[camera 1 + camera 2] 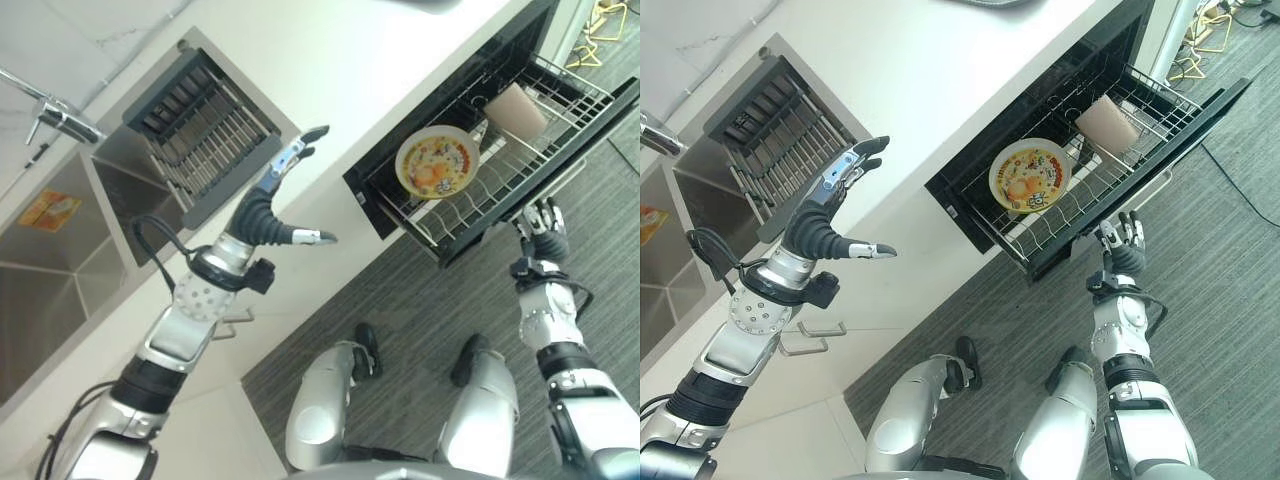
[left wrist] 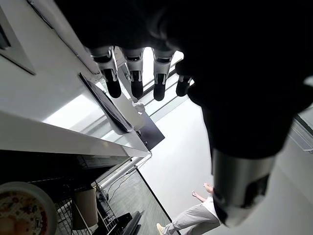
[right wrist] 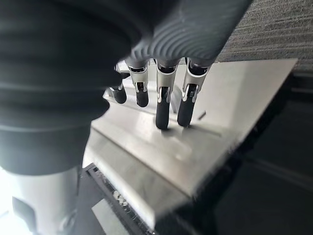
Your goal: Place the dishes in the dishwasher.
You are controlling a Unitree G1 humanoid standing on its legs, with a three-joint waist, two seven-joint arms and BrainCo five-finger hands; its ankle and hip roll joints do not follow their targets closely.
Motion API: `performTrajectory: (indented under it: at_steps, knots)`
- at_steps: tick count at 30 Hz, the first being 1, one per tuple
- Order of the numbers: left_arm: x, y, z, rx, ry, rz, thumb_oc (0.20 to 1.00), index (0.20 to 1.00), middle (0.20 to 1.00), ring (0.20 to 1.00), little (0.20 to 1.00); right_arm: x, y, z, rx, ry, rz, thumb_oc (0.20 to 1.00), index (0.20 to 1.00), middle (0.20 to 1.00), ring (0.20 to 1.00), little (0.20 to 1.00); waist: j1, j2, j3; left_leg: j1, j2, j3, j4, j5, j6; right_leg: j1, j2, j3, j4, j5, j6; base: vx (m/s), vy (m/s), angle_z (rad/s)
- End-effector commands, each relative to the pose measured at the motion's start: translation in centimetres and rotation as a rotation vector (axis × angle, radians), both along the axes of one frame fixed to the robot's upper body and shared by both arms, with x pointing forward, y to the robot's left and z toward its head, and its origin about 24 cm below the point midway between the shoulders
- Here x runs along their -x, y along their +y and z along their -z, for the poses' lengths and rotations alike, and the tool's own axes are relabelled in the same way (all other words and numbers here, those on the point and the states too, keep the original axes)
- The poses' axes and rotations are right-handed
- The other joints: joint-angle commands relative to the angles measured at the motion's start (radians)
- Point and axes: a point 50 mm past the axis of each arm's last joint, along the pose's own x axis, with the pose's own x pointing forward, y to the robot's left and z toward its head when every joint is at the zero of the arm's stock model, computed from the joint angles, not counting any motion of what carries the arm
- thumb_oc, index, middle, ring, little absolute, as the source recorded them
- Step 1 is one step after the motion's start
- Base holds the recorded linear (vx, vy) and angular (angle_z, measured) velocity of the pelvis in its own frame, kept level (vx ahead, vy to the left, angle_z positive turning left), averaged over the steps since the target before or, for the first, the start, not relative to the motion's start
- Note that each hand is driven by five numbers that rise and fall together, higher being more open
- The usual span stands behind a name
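Note:
A round plate (image 1: 437, 162) with a yellow and orange picture lies face up in the wire rack (image 1: 500, 170) of the pulled-out dishwasher drawer. Behind it in the same rack lies a beige cup (image 1: 516, 110). The left wrist view catches the plate (image 2: 19, 210) and the cup (image 2: 85, 213) from the side. My left hand (image 1: 265, 210) is raised over the white counter (image 1: 330, 60), open, holding nothing. My right hand (image 1: 543, 222) is at the drawer's outer front edge, its straight fingers (image 3: 164, 105) resting against the drawer's silvery front panel (image 3: 205, 147).
A steel sink (image 1: 60, 250) with a tap (image 1: 50, 112) lies to the left. A dark ribbed drain basket (image 1: 200, 130) sits in its far corner. Grey carpet (image 1: 430, 300) lies below the drawer. A person (image 2: 190, 215) stands far off in the room.

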Motion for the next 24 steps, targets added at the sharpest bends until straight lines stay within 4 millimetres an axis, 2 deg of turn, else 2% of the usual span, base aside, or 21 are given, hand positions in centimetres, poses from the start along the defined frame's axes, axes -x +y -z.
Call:
performTrajectory:
  at_steps: [1,4,7,9,12,17,18,23,24]
  knots:
    - [1.3,0.3,-1.6,0.037,-0.095,0.034,1.0,1.0,1.0,1.0,1.0,-2.4,4.1,-4.1,0.108,-0.16,-0.224,1.0,1.0,1.0,1.0,1.0,0.05,0.023,0.009,-0.003,-0.063,-0.076,-0.103,0.093,0.021,0.075,0.03,-0.026,0.173,-0.125,-0.004,0.02,-0.049,0.07]
    - [1.4,0.5,-1.6,0.028,-0.099,0.036,1.0,1.0,1.0,1.0,1.0,-2.8,4.7,-5.3,0.165,-0.179,-0.272,1.0,1.0,1.0,1.0,1.0,0.061,0.015,0.009,-0.021,-0.071,-0.099,-0.094,0.093,0.025,0.062,0.044,-0.013,0.174,-0.121,-0.009,0.0,-0.022,0.0]
    - [1.6,0.6,-1.5,0.004,-0.107,0.039,1.0,1.0,1.0,1.0,1.0,-3.6,6.3,-7.6,0.248,-0.221,-0.359,1.0,1.0,1.0,1.0,1.0,0.08,0.003,0.009,-0.048,-0.075,-0.126,-0.084,0.096,0.029,0.041,0.061,0.004,0.175,-0.111,-0.013,-0.03,-0.022,-0.1]
    - [1.5,0.8,-1.8,-0.01,-0.117,0.042,1.0,1.0,1.0,1.0,1.0,-4.2,8.0,-9.8,0.336,-0.256,-0.433,1.0,1.0,1.0,1.0,1.0,0.098,-0.009,0.009,-0.044,-0.059,-0.114,-0.115,0.117,0.024,0.05,0.056,-0.018,0.149,-0.096,-0.001,-0.05,0.026,-0.07]
    - [1.4,0.9,-2.2,-0.029,-0.129,0.054,1.0,1.0,1.0,1.0,1.0,-4.7,9.0,-12.2,0.388,-0.292,-0.468,1.0,1.0,1.0,1.0,1.0,0.116,-0.017,0.009,-0.044,-0.045,-0.106,-0.137,0.134,0.019,0.06,0.05,-0.037,0.124,-0.079,0.009,-0.04,0.024,-0.01]
    - [1.2,1.1,-2.7,-0.039,-0.133,0.066,1.0,1.0,1.0,1.0,1.0,-5.2,9.8,-15.3,0.448,-0.351,-0.479,1.0,1.0,1.0,1.0,1.0,0.143,-0.021,0.009,-0.043,-0.049,-0.108,-0.14,0.133,0.022,0.078,0.041,-0.06,0.116,-0.072,0.008,0.03,0.066,0.14]
    - [1.3,1.1,-2.7,-0.048,-0.138,0.075,1.0,1.0,1.0,1.0,1.0,-5.4,10.4,-16.8,0.491,-0.364,-0.493,1.0,1.0,1.0,1.0,1.0,0.161,-0.023,0.009,-0.038,-0.058,-0.115,-0.142,0.132,0.025,0.093,0.037,-0.072,0.106,-0.065,0.009,0.08,0.103,0.29]
    - [1.5,1.2,-2.9,-0.051,-0.148,0.077,1.0,1.0,1.0,1.0,1.0,-5.5,10.9,-17.9,0.524,-0.375,-0.505,1.0,1.0,1.0,1.0,1.0,0.178,-0.022,0.009,-0.028,-0.067,-0.124,-0.155,0.136,0.026,0.115,0.037,-0.082,0.078,-0.051,0.012,0.06,0.061,0.18]
    - [1.6,1.3,-3.0,-0.05,-0.153,0.077,1.0,1.0,1.0,1.0,1.0,-5.6,11.2,-18.7,0.528,-0.382,-0.515,1.0,1.0,1.0,1.0,1.0,0.188,-0.022,0.009,-0.025,-0.07,-0.129,-0.161,0.138,0.026,0.123,0.036,-0.087,0.06,-0.04,0.014,0.07,0.092,0.19]
